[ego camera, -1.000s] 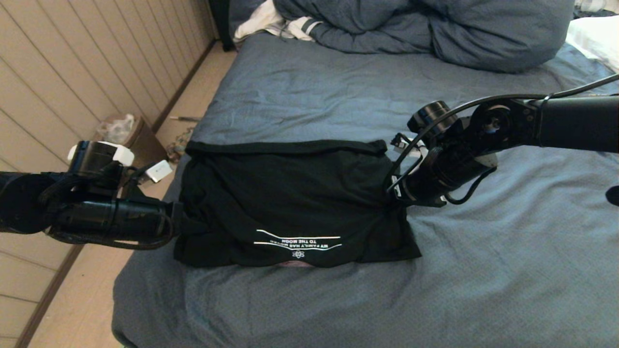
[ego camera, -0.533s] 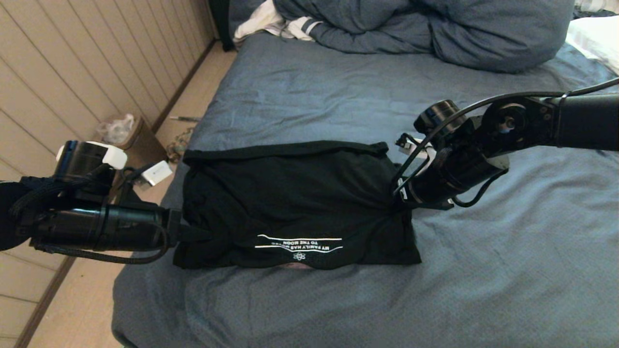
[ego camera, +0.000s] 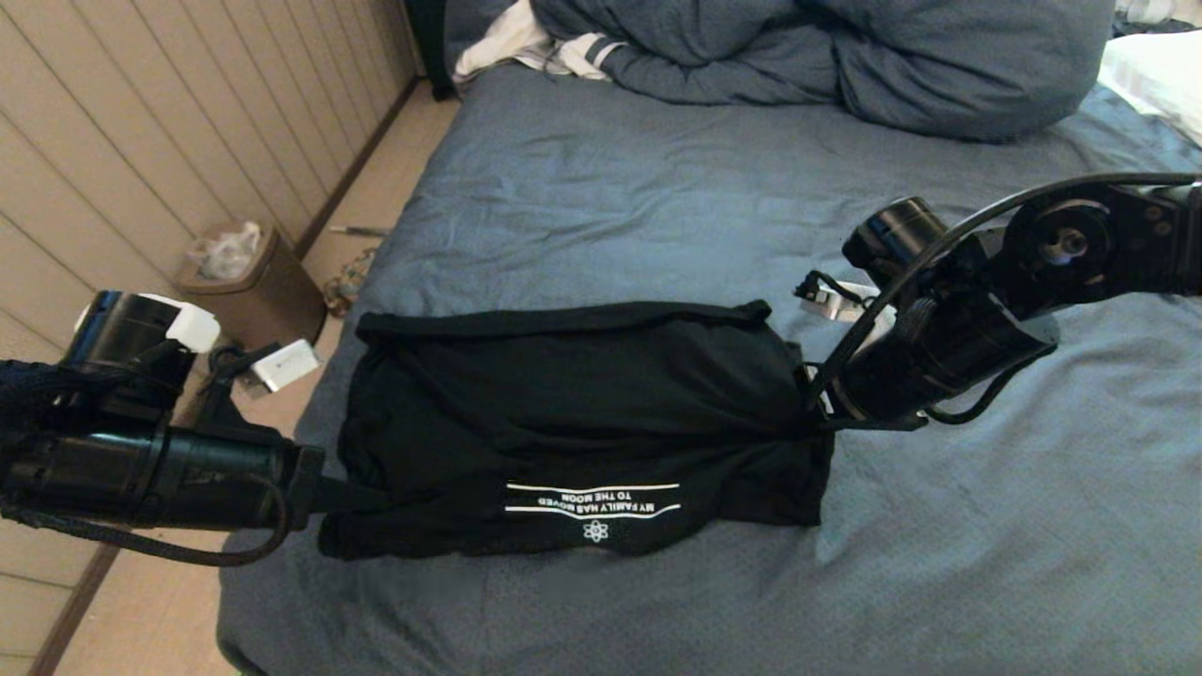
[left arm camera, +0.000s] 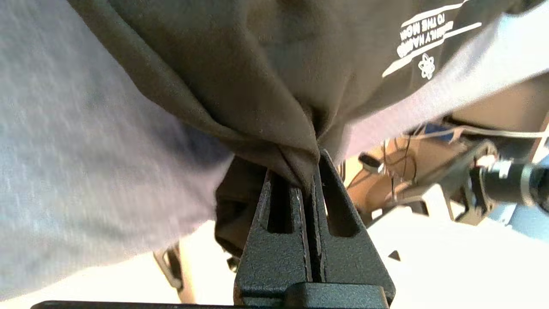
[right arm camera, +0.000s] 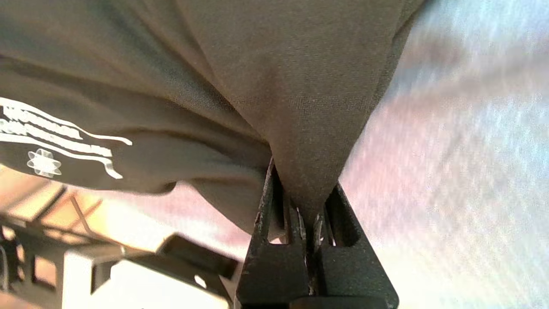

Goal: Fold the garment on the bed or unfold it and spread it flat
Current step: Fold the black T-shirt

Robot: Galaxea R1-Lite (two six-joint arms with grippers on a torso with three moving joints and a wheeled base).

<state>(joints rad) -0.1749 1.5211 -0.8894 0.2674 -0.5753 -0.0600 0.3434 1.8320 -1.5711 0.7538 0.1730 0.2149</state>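
The black T-shirt (ego camera: 573, 413) hangs stretched between my two grippers above the slate-blue bed (ego camera: 601, 188), its white lettering (ego camera: 593, 502) upside down near the front hem. My left gripper (ego camera: 362, 496) is shut on the shirt's left edge. My right gripper (ego camera: 815, 424) is shut on its right edge. In the left wrist view the left gripper (left arm camera: 309, 176) pinches a bunch of the black cloth (left arm camera: 257, 86). The right wrist view shows the right gripper (right arm camera: 308, 206) clamping a taut fold of the shirt (right arm camera: 309, 107). The moon print is visible.
A bulky blue duvet (ego camera: 845, 56) and white striped clothing (ego camera: 535, 42) lie at the head of the bed. Left of the bed are a brown bin (ego camera: 249, 291), the floor and a panelled wall (ego camera: 141, 141). A white pillow (ego camera: 1155, 70) sits far right.
Both grippers have drawn the shirt nearer to me, still holding its edges. The shirt's far edge has come lower in the head view and the lettering is stretched flatter.
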